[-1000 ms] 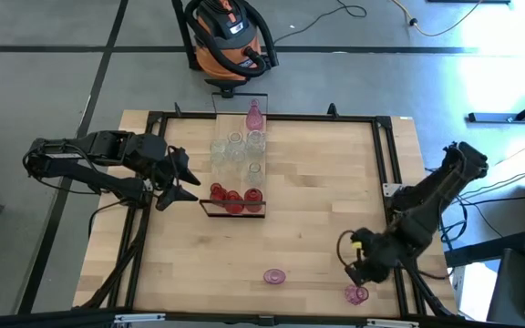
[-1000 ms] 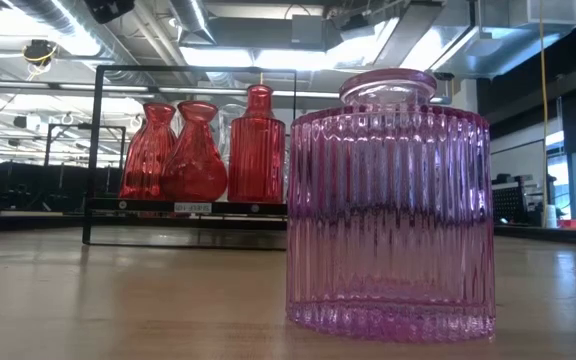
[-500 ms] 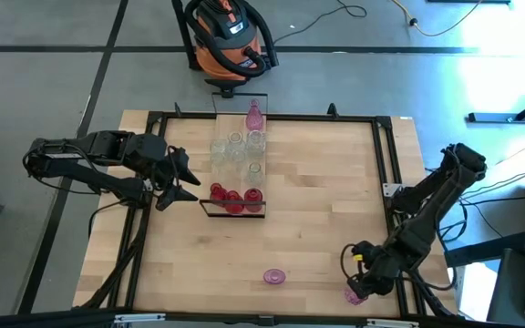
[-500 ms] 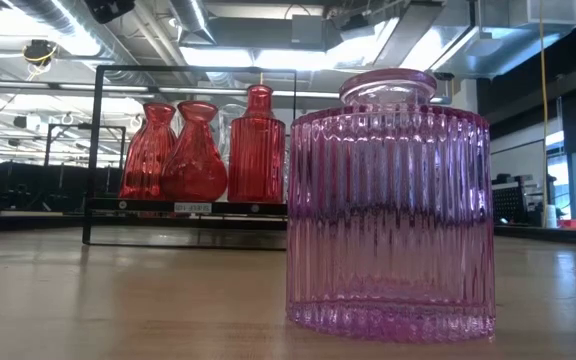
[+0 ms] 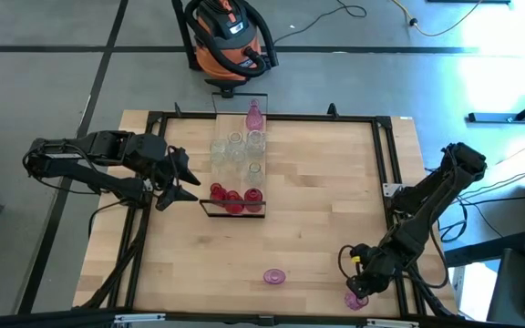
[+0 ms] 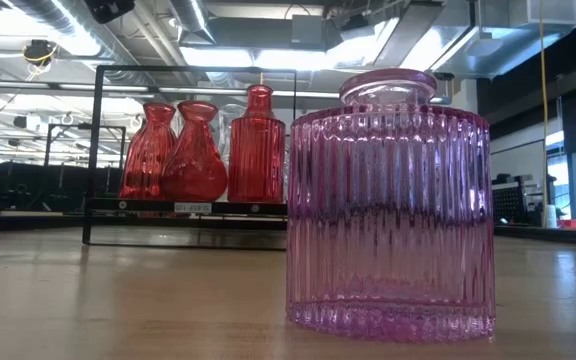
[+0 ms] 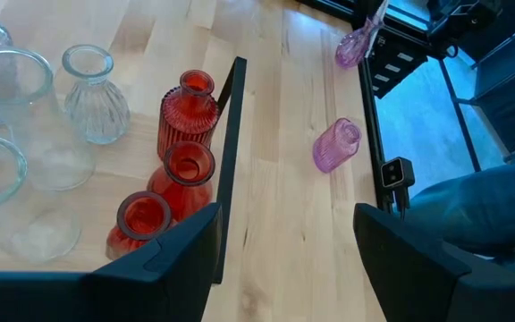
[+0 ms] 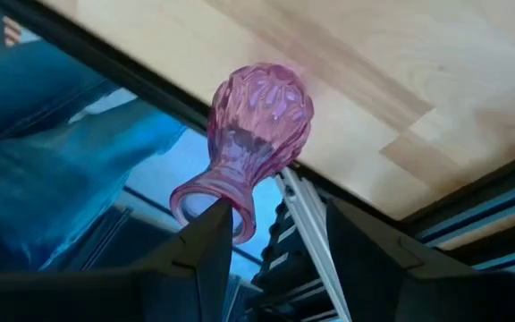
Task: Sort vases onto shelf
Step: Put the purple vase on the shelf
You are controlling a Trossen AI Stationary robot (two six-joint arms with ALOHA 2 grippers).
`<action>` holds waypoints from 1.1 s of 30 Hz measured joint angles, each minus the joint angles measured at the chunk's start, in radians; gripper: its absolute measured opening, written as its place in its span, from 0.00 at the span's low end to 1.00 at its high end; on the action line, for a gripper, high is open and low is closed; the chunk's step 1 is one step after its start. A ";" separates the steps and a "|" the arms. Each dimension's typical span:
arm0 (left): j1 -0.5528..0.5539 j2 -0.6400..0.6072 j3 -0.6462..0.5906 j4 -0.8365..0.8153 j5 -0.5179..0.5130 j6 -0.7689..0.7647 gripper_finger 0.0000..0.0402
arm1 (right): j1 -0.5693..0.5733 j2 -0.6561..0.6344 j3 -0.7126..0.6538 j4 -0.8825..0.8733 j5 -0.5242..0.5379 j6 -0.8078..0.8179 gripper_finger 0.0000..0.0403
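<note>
Reaching over the table's near right corner, the right gripper hung just at the pink bulb vase that stood upright, its neck pointing up. The jaws stood part open, the vase's flared mouth at the left finger's tip but not yet clamped. The step in hand looked like the pick-up of this vase; next the jaws would need to close on the neck and lift cleanly — a slip could tip it over the edge. The left gripper waited beside the shelf, its jaws spread wide and empty. On the shelf stood three red vases at the framed end, clear vases behind, one pink vase at the far end. A ribbed pink vase stood loose near the table's front. A small label on the shelf frame showed — its writing too small to read.
</note>
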 joint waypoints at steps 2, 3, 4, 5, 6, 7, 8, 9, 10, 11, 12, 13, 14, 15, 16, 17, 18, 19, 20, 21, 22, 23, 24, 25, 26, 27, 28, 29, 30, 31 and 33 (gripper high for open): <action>0.000 0.000 0.000 0.000 -0.001 -0.001 0.62 | 0.000 0.000 -0.003 0.005 -0.001 0.000 0.41; 0.000 0.000 0.000 0.000 -0.002 -0.001 0.62 | 0.000 0.000 -0.003 0.005 -0.001 0.000 0.41; 0.000 0.000 0.000 0.000 -0.002 -0.001 0.62 | 0.000 0.000 -0.003 0.004 -0.001 0.000 0.41; 0.000 0.000 0.000 0.000 -0.002 -0.001 0.62 | 0.000 0.000 -0.003 0.004 -0.001 0.000 0.41; 0.000 0.000 0.000 0.000 -0.002 -0.001 0.62 | 0.000 0.000 -0.003 0.003 -0.001 0.000 0.41; 0.000 0.000 0.000 0.000 -0.002 -0.001 0.62 | 0.000 0.000 -0.003 0.002 -0.002 0.000 0.41; 0.000 0.000 0.000 0.000 -0.002 -0.001 0.62 | 0.000 0.000 -0.003 0.003 -0.002 0.000 0.41; 0.000 0.000 0.000 0.000 -0.002 -0.001 0.62 | 0.000 0.000 -0.003 0.007 -0.002 0.000 0.41; 0.000 0.000 0.000 0.000 -0.002 -0.001 0.62 | 0.000 0.000 -0.004 0.014 0.002 -0.001 0.41; 0.000 0.000 0.000 0.000 -0.002 -0.001 0.62 | 0.000 -0.002 -0.004 0.024 0.014 -0.002 0.41; 0.000 0.000 0.000 0.000 -0.002 0.000 0.62 | 0.000 -0.005 -0.005 0.036 0.029 -0.002 0.41; 0.000 0.000 0.000 0.000 -0.002 0.003 0.62 | 0.000 -0.007 -0.006 0.042 0.039 -0.002 0.41; 0.000 0.000 0.000 0.000 -0.002 0.005 0.62 | 0.000 -0.010 -0.006 0.043 0.047 -0.002 0.41; 0.000 0.000 0.000 0.000 -0.002 0.006 0.62 | 0.000 -0.012 -0.004 0.040 0.054 -0.001 0.41; 0.000 0.000 0.000 0.000 -0.003 0.006 0.62 | 0.000 -0.012 0.002 0.033 0.059 -0.001 0.41; 0.000 0.000 0.000 0.000 -0.003 0.007 0.62 | 0.000 -0.012 0.006 0.034 0.058 -0.002 0.41; 0.000 0.000 0.000 0.000 -0.003 0.007 0.62 | 0.000 -0.012 0.007 0.039 0.058 -0.002 0.41; 0.000 0.000 0.000 0.000 -0.003 0.011 0.62 | 0.000 -0.012 0.007 0.040 0.057 -0.002 0.41; 0.000 0.000 0.000 0.000 -0.003 0.017 0.62 | 0.000 -0.012 0.007 0.040 0.057 -0.001 0.41; 0.000 0.000 0.000 0.000 -0.003 0.024 0.62 | 0.000 -0.012 0.007 0.041 0.056 -0.001 0.41; 0.000 0.000 0.000 0.000 -0.003 0.025 0.62 | 0.000 -0.012 0.007 0.041 0.054 -0.001 0.41; 0.000 0.000 0.000 0.000 -0.003 0.025 0.62 | 0.000 -0.012 0.007 0.041 0.052 -0.001 0.41; 0.000 0.000 0.000 0.000 -0.003 0.025 0.62 | 0.000 -0.013 0.007 0.043 0.050 -0.001 0.41; 0.000 0.000 0.000 0.000 -0.003 0.026 0.62 | 0.000 -0.013 0.007 0.046 0.044 -0.001 0.41; 0.000 0.000 0.000 0.000 -0.003 0.026 0.62 | 0.000 -0.013 0.008 0.048 0.035 -0.002 0.41; 0.000 0.000 0.000 0.000 -0.003 0.026 0.62 | 0.001 -0.013 0.008 0.049 0.024 -0.001 0.41; 0.000 0.000 0.000 0.000 -0.003 0.026 0.62 | 0.001 -0.013 0.008 0.048 0.015 -0.002 0.41; 0.000 0.000 0.000 0.000 -0.003 0.026 0.62 | 0.001 -0.013 0.008 0.049 0.009 -0.002 0.41; 0.000 0.000 0.000 0.000 -0.003 0.026 0.62 | 0.001 -0.013 0.008 0.048 0.005 -0.002 0.41; 0.000 0.000 0.000 0.000 -0.003 0.026 0.62 | 0.001 -0.013 0.008 0.049 0.005 -0.002 0.41; 0.000 0.000 0.000 0.000 -0.003 0.026 0.62 | 0.001 -0.013 0.008 0.049 0.005 -0.006 0.41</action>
